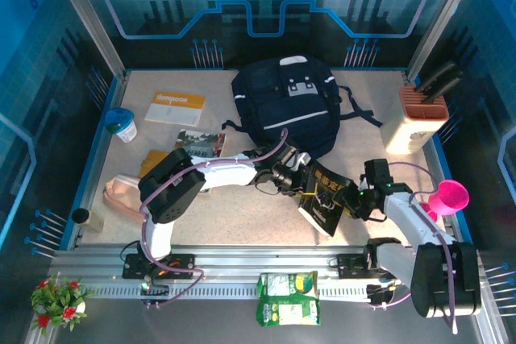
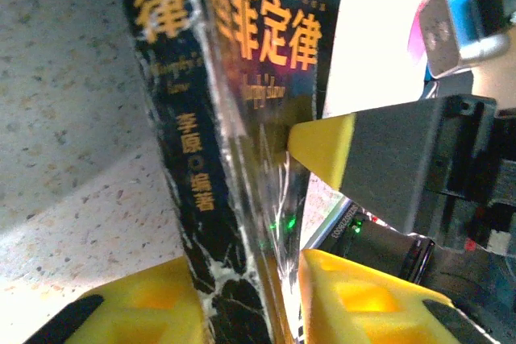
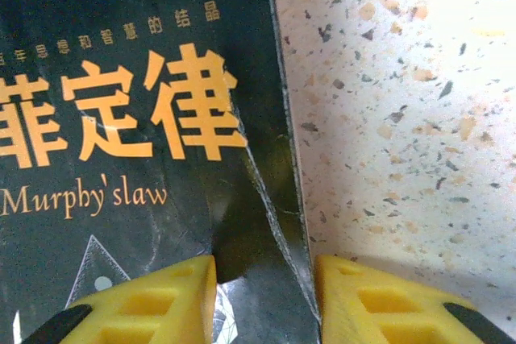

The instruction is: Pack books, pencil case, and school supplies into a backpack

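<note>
Overhead, the black paperback book with orange title lettering [image 1: 326, 195] sits tilted on the speckled pale tabletop [image 1: 201, 223], just in front of the navy-blue fabric backpack [image 1: 286, 106]. The left gripper [image 1: 290, 173] is at its left end and the right gripper [image 1: 353, 199] at its right. From the left wrist, yellow fingers [image 2: 355, 304] straddle the spine, seemingly touching, though I cannot tell whether they clamp. From the right wrist, fingers [image 3: 145, 304] stand apart over the cover near its edge. Best to seat both grips firmly, then lift the book level toward the backpack.
</note>
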